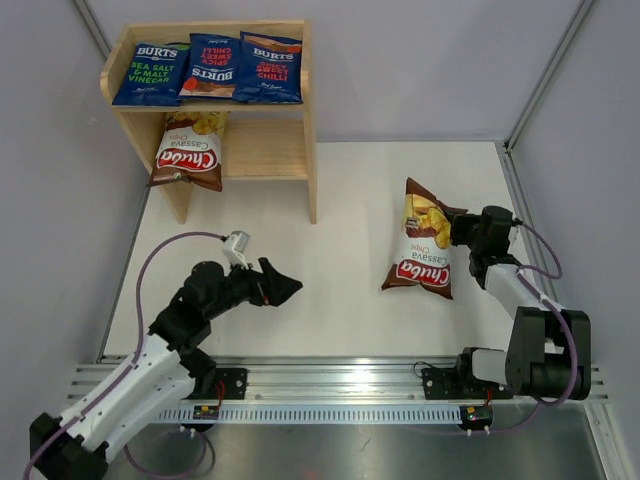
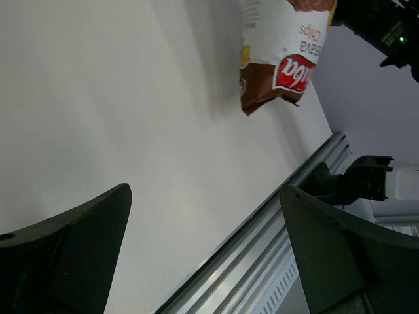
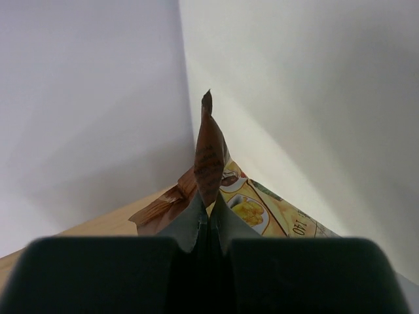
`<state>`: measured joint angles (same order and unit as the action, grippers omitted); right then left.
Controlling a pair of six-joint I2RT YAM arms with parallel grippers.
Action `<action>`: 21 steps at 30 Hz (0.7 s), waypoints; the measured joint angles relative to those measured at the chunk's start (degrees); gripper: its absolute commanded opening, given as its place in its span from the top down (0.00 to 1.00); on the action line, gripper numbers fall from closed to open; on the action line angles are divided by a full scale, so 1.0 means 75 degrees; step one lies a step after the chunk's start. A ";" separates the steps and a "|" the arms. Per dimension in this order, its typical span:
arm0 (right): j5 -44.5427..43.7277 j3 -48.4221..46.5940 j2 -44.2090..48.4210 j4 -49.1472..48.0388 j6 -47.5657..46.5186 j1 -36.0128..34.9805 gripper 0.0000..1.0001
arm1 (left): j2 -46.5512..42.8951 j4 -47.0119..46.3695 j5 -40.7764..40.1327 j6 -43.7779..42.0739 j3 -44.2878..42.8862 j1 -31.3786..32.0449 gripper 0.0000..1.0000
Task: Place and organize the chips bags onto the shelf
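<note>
Chips bag [image 1: 422,250] at the right of the table [image 1: 340,230], its edge pinched by the right gripper [image 1: 453,232]; left gripper [image 1: 285,285] splayed, empty. Four more bags [image 1: 212,68] sit on the shelf [image 1: 309,150]. Left wrist: fingers [image 2: 72,248] wide apart. Right wrist: bag's seam clamped.

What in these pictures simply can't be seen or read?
Top external: lower-tier Chuba bag, upper end hidden by the top board of the shelf.
Left wrist: held Chuba bag, cut off by the top edge.
Right wrist: right gripper, a dark blur too close to the lens.
Top external: small print on the Burts bags, too small to read.
</note>
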<state>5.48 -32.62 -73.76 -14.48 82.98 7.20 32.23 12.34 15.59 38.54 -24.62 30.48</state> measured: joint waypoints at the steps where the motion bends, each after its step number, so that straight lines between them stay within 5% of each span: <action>1: -0.0248 -0.0079 0.0073 0.0073 0.0256 -0.0280 1.00 | 0.0146 -0.0513 -0.0105 0.0122 0.0192 0.0332 0.01; 7: -0.1658 -0.0326 0.0460 0.0321 0.1553 -0.2098 1.00 | 0.1996 -0.4033 -0.0994 0.0189 0.0580 0.1982 0.01; 13: -0.2576 -0.0321 0.0638 0.0312 0.2594 -0.3640 1.00 | 0.3704 -0.6528 -0.1518 0.0128 0.0685 0.2072 0.01; 21: -0.3142 -0.0239 0.0973 0.0099 0.3168 -0.4456 1.00 | 0.4911 -0.8871 -0.1512 0.0213 0.1218 0.2142 0.01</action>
<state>-18.09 -34.41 -66.46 -13.74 106.74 -26.22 69.06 -54.19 4.25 40.14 -15.49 46.54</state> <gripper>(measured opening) 0.025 0.988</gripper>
